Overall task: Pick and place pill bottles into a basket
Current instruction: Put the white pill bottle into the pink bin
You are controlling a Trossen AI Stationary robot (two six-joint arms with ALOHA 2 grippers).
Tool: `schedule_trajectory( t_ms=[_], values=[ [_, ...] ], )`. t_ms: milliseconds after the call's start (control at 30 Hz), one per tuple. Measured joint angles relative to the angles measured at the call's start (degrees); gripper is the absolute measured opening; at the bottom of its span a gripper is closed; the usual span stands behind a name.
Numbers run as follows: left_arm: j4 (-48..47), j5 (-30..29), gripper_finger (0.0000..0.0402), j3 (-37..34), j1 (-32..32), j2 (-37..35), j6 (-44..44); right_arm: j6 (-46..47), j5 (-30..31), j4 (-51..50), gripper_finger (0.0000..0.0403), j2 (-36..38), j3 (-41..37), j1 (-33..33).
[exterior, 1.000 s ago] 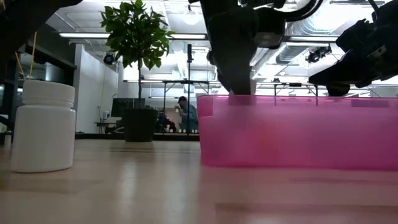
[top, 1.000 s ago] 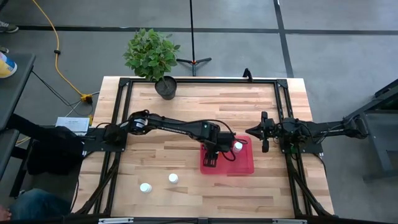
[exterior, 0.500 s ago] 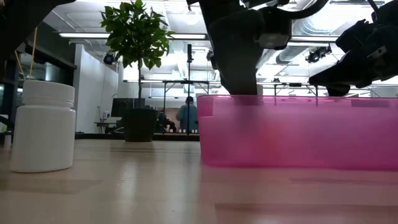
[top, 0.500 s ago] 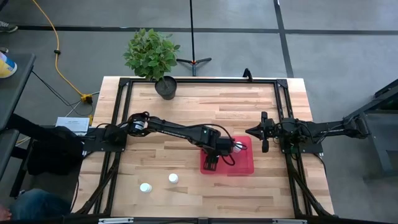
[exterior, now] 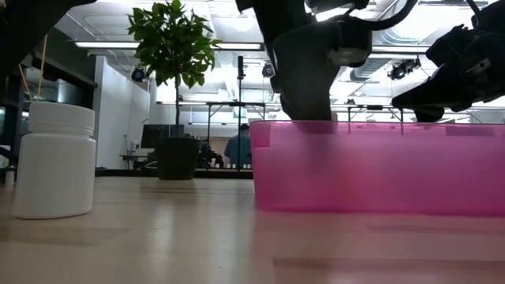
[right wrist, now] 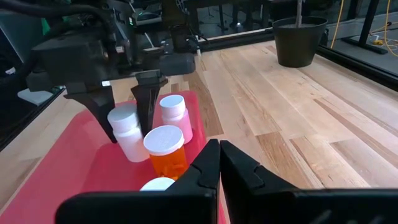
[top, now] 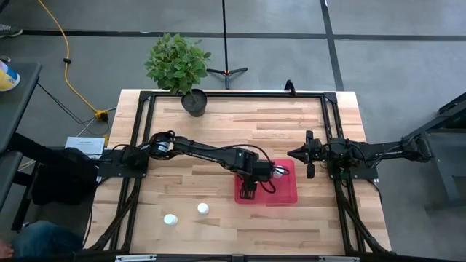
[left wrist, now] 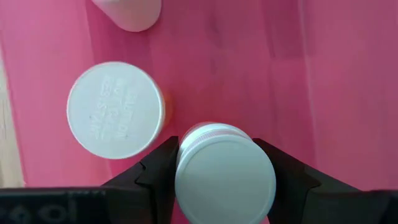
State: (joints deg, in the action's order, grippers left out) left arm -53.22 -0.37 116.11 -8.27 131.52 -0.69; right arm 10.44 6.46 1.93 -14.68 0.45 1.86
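Bright, even overhead light; ceiling lamps glare in the low view, whose background seems slightly soft.

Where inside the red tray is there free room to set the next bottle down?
The red tray is bare on its front right part, toward the waiting right tool. It is crowded along the back side: bottles stand in a row there, and the left tool holds one bottle among them.
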Motion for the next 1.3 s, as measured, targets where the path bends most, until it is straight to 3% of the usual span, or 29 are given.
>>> schedule_trajectory(
  t_ms=[1300],
  values=[
    [0.0, -4.3, 0.0215, 0.0, -1.1, -0.1, -6.9, 0.0, 0.0, 0.0, 0.0002, 0.0, 0.0, 0.0]
  ],
)
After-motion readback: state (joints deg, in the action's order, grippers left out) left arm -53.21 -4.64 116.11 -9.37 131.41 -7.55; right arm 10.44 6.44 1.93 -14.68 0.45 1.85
